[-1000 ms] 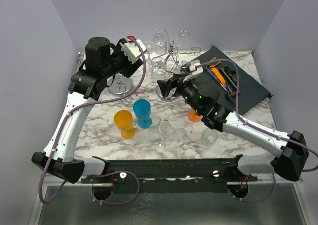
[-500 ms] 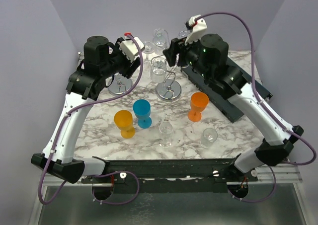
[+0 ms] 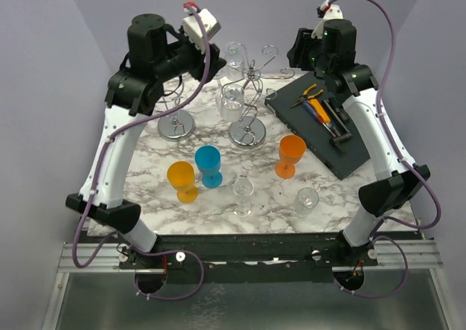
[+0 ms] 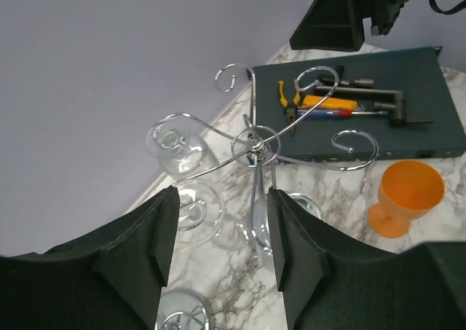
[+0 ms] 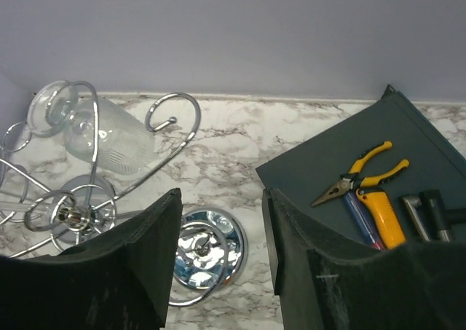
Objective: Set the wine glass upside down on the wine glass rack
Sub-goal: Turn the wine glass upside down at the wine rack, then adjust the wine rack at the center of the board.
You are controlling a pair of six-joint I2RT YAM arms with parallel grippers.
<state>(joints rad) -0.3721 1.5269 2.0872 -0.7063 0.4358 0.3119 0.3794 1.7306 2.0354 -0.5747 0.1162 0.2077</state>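
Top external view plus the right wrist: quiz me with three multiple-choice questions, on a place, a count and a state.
1. Where do the yellow-handled pliers lie? A on the dark tray; B on bare marble; C against the back wall.
2. How many cups are coloured? A one; B three; C six.
3. The jaws of the right gripper are: A shut on a clear glass; B apart, nothing between; C shut on the pliers.
Answers: 1 A, they rest on its dark surface. 2 B, orange cup, blue cup, yellow cup. 3 B, the wrist view shows an empty gap.
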